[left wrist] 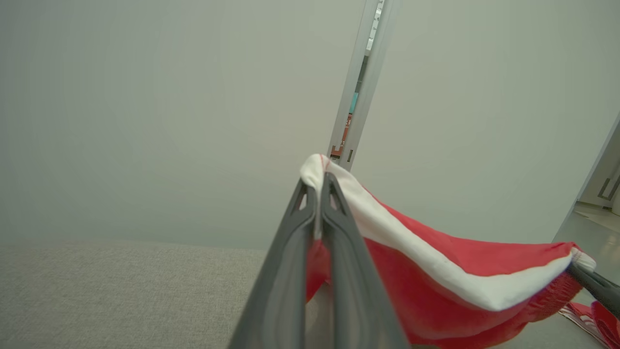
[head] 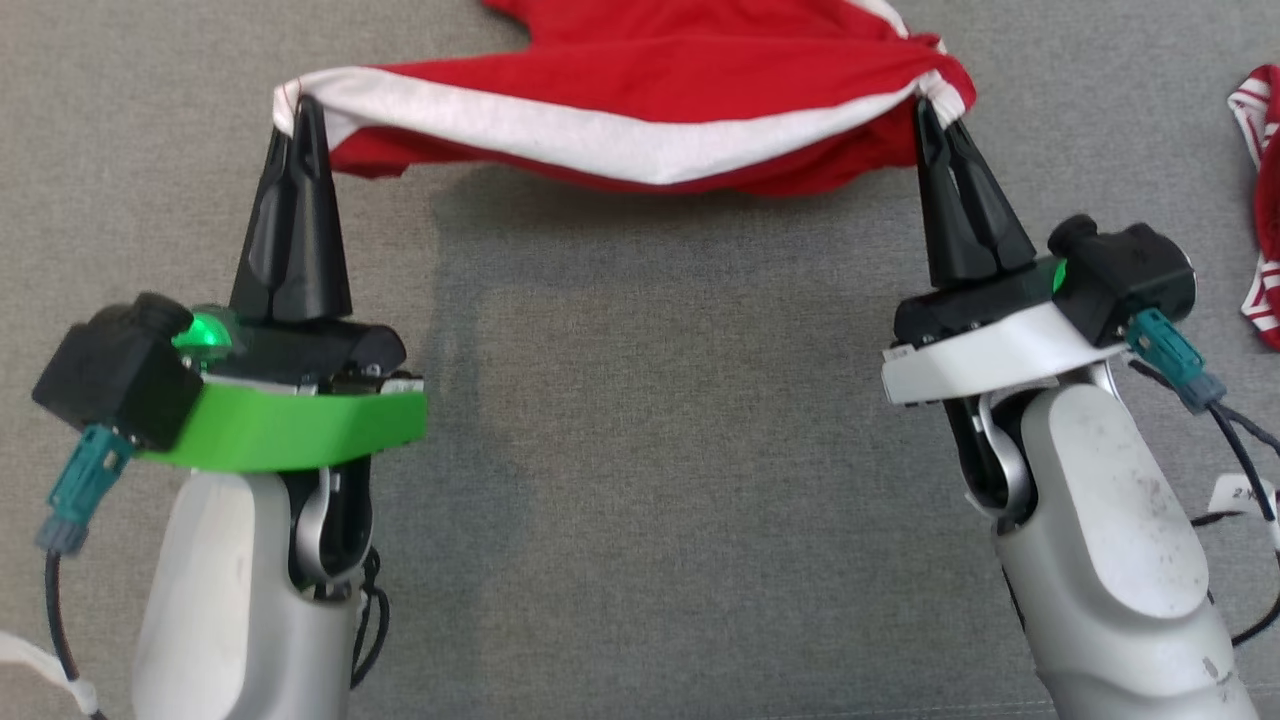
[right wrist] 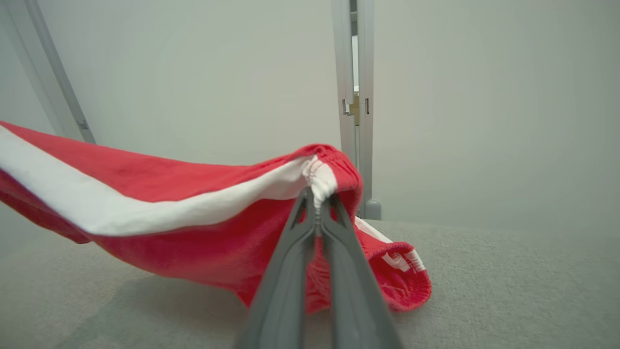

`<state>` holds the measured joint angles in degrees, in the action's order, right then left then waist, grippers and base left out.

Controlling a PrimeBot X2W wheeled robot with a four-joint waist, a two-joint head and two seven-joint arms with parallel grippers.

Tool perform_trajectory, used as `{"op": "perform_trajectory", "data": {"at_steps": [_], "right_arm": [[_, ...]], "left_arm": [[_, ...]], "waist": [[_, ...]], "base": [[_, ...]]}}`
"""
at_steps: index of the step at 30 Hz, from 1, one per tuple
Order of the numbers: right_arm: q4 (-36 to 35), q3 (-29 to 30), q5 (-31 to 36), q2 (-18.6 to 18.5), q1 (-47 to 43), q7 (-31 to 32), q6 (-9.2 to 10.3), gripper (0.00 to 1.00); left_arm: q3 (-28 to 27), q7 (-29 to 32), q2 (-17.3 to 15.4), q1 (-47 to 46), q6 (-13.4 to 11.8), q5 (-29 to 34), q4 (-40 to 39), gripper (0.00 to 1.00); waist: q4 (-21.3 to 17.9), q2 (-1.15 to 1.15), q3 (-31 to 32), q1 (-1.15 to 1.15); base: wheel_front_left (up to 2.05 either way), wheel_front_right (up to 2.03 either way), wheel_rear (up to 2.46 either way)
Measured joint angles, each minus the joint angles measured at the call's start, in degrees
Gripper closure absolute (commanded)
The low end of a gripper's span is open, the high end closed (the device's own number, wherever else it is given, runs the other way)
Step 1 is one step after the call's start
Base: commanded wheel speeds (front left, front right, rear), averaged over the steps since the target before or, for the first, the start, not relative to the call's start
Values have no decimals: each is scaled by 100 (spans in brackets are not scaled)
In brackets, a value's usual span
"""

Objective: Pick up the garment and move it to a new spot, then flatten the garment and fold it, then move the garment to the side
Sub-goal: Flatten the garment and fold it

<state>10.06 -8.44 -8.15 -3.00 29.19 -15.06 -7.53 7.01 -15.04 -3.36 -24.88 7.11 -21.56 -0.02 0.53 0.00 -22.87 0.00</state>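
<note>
Both claws, left gripper (head: 300, 115) and right gripper (head: 928, 110), pinch red white-banded cloth garment (head: 650, 80); hold span taut, lower evenly onto grey fabric surface (head: 620, 420).

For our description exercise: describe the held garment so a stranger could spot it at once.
Over the grey surface, the left gripper and right gripper stand side by side. The garment hangs stretched between them, pinched at each end. It is plain red with a broad white band along each of two sides, unlike the thin-striped cloth lying at the right edge.
</note>
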Motion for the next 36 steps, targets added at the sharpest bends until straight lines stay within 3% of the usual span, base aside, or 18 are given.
{"op": "perform_trajectory", "data": {"at_steps": [8,15,19,27,36], "right_arm": [[-738,29,-186,4,-1273,0,0,100],[-1513,108,-194,-9,-2556,-1,0,100],[-1684,13,-231,0,-3201,34,-1,100],[-1151,-121,-453,11,-3264,42,0,100],[-57,70,-888,14,-2420,13,0,100]], "left_arm": [[78,0,38,1429,16,18,-957,100],[378,0,47,2619,-270,45,-1797,100],[434,113,45,3020,-368,14,-1868,100],[354,158,-38,2952,-398,-53,-1004,100],[403,211,-302,1301,-148,-51,549,100]], "waist": [[-11,0,737,0],[-88,0,1374,0],[-177,0,1561,-1],[-323,0,1364,0],[-434,0,939,0]], "base": [[0,0,0],[0,0,0],[0,0,0],[0,0,0],[0,0,0]]}}
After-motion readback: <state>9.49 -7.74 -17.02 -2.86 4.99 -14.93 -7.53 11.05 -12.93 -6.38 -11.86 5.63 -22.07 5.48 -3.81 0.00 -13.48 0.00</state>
